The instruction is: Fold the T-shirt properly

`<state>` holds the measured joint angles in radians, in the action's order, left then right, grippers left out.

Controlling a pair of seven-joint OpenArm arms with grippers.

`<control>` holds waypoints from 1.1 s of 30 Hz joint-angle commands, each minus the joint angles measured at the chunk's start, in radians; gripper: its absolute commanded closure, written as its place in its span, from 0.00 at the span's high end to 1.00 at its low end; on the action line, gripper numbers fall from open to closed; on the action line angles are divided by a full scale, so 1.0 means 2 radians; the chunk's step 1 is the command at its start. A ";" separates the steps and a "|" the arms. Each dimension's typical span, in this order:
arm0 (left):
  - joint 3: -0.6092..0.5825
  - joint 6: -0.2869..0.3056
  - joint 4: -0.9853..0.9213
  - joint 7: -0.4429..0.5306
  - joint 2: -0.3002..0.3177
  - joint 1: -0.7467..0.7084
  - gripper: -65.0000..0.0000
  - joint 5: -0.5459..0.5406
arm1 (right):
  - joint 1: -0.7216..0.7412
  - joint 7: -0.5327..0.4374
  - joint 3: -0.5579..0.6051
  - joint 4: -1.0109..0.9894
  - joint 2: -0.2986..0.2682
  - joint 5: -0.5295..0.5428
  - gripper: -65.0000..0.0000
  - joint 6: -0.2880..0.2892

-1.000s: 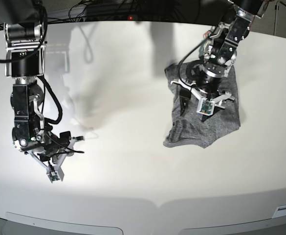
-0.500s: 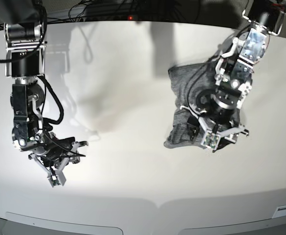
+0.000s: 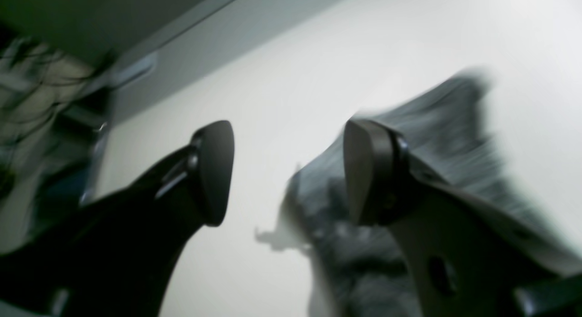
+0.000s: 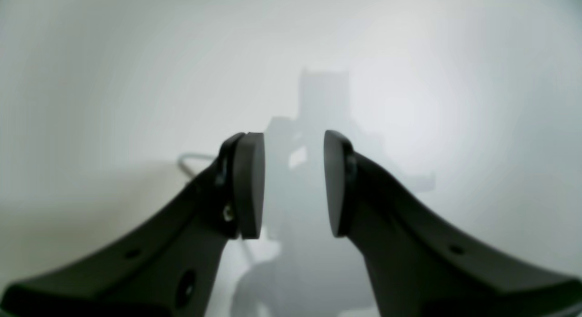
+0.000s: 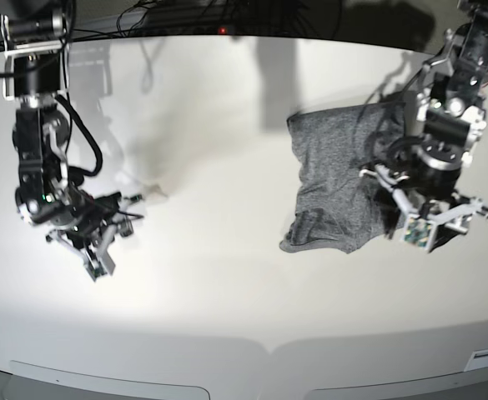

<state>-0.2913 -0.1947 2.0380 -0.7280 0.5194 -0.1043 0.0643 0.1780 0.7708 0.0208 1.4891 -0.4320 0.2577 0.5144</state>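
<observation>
On the white worktop (image 5: 227,275) the soft, light T-shirt (image 5: 335,183) is lying bunched, probably asking a pinch at its edge, while the left gripper (image 5: 423,218) is hanging partly open and empty, the right gripper (image 5: 102,242) half parted, grasping nothing.

One T-shirt (image 5: 335,179), one table (image 5: 218,150), two arms.

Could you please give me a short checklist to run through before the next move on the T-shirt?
1. Left gripper open and holding nothing: ok.
2. Right gripper holding nothing, jaws partly apart: ok.
3. T-shirt lying flat: not ok, bunched and creased along its near edge.
4. T-shirt fully on the table: ok.
5. Right gripper near the cloth: not ok, it hangs over bare table far to the side.
6. Sleeves located: cannot tell.
</observation>
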 commanded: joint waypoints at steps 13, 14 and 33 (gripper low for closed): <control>0.071 -0.010 0.088 -0.021 0.059 -0.232 0.57 0.031 | -0.209 0.072 -0.199 0.248 -0.023 0.100 0.34 0.008; 0.071 -0.010 0.091 -0.024 0.059 -0.252 0.57 0.043 | -0.229 0.079 -0.222 0.262 -0.023 0.112 0.34 0.019; 0.071 -0.129 0.101 -0.047 0.047 -0.548 0.57 0.216 | -0.529 0.187 -0.564 0.405 0.075 0.287 0.34 0.074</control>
<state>-0.1513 -0.4412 2.2238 -0.8230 0.6117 -1.1831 0.4797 -0.8707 1.1530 -1.1004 2.2852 -0.2752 0.8230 0.6601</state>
